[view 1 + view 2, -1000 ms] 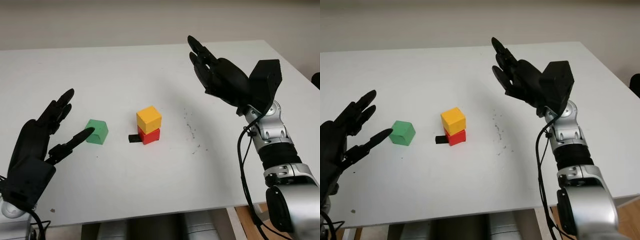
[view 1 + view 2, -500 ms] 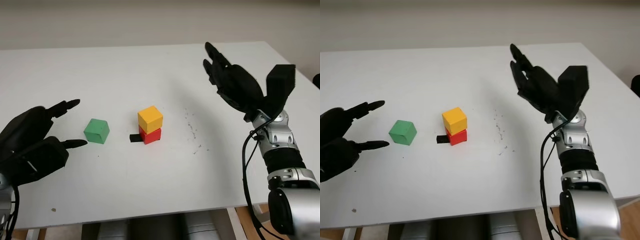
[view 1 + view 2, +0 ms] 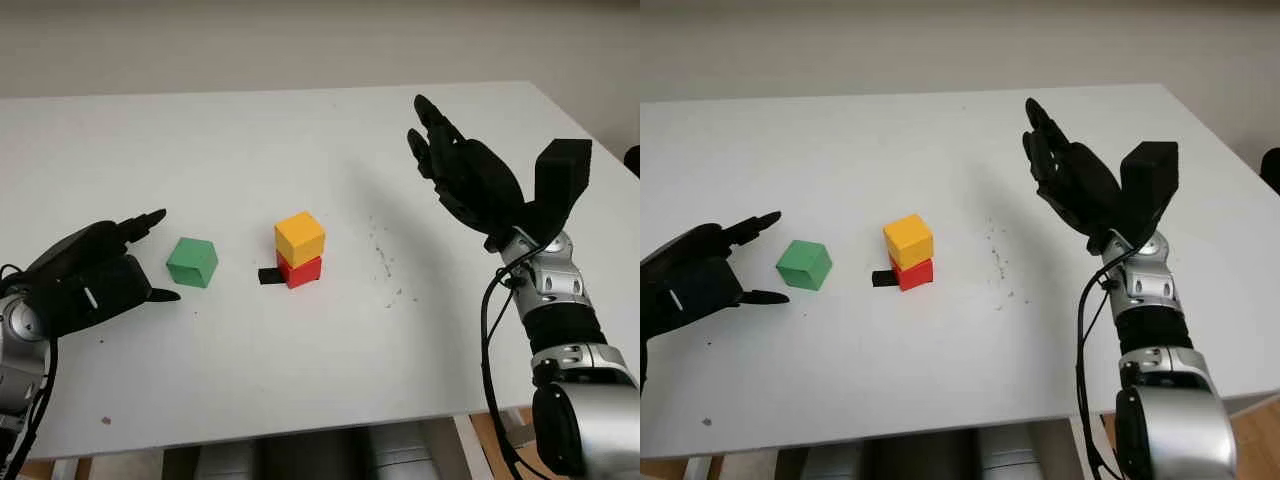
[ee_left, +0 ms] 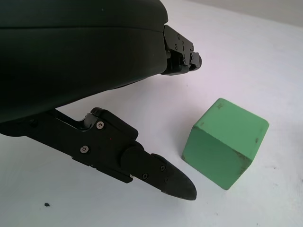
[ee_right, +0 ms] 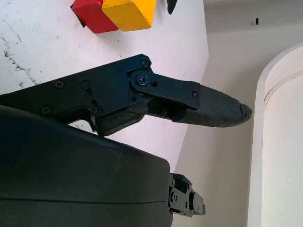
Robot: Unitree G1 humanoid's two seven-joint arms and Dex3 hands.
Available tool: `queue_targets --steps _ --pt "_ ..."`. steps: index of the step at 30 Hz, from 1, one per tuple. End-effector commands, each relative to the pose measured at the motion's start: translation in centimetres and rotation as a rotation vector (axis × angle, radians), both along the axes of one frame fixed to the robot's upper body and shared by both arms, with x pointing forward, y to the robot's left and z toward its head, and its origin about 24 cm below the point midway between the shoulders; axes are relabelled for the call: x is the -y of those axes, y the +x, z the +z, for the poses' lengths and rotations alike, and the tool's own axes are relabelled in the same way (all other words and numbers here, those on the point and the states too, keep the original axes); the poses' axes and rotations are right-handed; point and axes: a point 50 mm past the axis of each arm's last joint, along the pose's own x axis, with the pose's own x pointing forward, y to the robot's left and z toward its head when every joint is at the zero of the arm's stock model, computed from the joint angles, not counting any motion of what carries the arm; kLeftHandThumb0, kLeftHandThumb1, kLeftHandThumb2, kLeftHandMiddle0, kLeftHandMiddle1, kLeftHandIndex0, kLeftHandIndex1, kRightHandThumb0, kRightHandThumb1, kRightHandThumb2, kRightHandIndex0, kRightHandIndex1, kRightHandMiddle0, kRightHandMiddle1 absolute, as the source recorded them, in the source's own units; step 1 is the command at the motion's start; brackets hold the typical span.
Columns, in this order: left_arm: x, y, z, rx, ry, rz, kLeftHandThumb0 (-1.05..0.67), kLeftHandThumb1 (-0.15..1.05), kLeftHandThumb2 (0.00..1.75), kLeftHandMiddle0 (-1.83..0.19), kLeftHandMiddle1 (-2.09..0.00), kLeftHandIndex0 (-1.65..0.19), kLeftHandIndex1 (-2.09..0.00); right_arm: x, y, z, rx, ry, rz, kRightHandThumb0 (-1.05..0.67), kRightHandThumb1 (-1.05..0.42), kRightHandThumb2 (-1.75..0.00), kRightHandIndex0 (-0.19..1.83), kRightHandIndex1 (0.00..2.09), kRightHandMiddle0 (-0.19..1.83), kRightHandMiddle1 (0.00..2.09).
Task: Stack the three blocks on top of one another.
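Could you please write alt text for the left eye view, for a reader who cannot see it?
On a white table, a yellow cube sits on a red cube, with a green cube apart beside them. The open left hand is close to the green cube; the open right hand is raised above the table.

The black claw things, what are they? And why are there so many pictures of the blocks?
They are a robot's two hands. Two pictures come from cameras in its head, looking down at a white table. The other two come from cameras on its wrists, very close up. The yellow block sits on the red block, with a small black piece beside them. The green block stands alone on the table. The left hand is open next to the green block, not touching it. The right hand is open, up above the table. Neither holds anything.
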Motion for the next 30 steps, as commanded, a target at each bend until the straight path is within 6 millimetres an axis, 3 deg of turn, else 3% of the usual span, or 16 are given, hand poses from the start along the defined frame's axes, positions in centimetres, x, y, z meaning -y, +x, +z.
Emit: queue_targets --steps 1,13,30 --pt "-0.1 0.3 0.6 -0.016 0.002 -0.02 -0.65 0.83 0.05 0.0 -0.04 -0.06 -0.04 0.3 -0.2 0.3 0.009 0.006 -0.002 -0.84 -1.05 -0.67 -0.19 0.0 -0.19 0.0" --pt "0.0 0.3 -0.7 -0.035 -0.184 -0.056 -0.55 0.8 0.05 0.03 -0.05 -0.09 -0.06 0.6 -0.3 0.5 -0.007 0.013 -0.015 -0.79 -1.05 -0.66 -0.19 0.0 -0.19 0.0" --pt "1.1 1.4 -1.5 0.063 -0.117 -0.042 -0.5 0.82 0.05 0.06 -0.05 -0.24 -0.07 0.7 -0.6 0.7 -0.007 -0.001 -0.013 -0.75 -1.05 -0.68 -0.19 0.0 -0.19 0.0"
